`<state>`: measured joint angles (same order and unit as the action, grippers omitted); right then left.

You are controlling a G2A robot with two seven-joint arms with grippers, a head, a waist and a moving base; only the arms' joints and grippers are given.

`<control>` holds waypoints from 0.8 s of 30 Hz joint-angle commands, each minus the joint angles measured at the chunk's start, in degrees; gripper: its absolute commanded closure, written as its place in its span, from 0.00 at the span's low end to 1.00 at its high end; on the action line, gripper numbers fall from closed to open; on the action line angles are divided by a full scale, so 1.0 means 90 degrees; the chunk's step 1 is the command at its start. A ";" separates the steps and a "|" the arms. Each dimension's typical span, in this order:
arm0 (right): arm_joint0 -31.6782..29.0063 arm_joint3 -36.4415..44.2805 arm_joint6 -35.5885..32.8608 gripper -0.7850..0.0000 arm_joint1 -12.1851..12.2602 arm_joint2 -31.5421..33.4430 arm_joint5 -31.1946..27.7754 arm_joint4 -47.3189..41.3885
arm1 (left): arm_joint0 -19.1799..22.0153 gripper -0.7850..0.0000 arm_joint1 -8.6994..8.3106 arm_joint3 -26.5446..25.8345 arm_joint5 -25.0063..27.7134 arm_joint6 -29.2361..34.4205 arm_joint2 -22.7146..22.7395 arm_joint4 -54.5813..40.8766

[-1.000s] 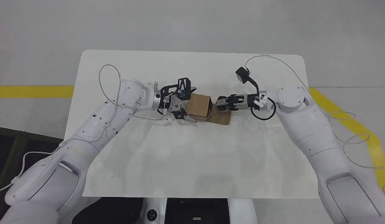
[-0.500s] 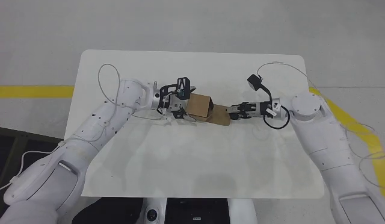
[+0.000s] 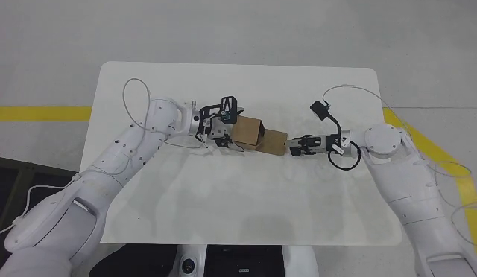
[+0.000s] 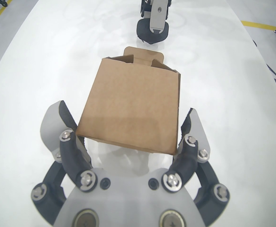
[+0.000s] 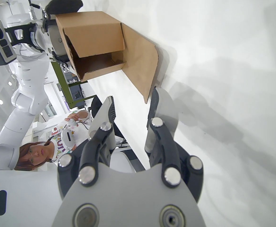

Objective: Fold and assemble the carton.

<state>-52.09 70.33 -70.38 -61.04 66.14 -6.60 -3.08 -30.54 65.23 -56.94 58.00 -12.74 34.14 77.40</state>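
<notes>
My left gripper (image 4: 126, 124) clamps the brown cardboard carton (image 4: 131, 105) mid-way across the white table (image 3: 246, 195). My right gripper (image 5: 132, 95) hangs narrowly parted and empty, beside the open flap (image 5: 140, 60). We're at the flap-closing step, I reckon, and next comes a push to fold it shut.

The carton (image 4: 133, 100) is sitting between the jaws of the left gripper (image 4: 126, 113), its flap (image 5: 140, 64) lying just ahead of the right gripper (image 5: 132, 95)
</notes>
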 commanded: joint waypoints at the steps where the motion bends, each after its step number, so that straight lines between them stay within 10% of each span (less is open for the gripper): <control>1: 0.0017 -0.0049 0.0036 0.61 -0.0013 -0.0058 -0.0018 -0.0029 | 0.0004 0.00 -0.0003 0.0006 0.0000 0.0009 -0.0004 -0.0002; 24: 0.0605 -0.0901 0.0241 0.60 -0.0263 -0.0806 -0.0189 -0.0438 | 0.0032 0.00 -0.0043 0.0008 0.0000 0.0079 -0.0077 -0.0095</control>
<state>-46.62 62.35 -68.19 -63.39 58.86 -8.36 -6.68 -30.22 64.87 -56.89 58.00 -12.09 33.51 76.53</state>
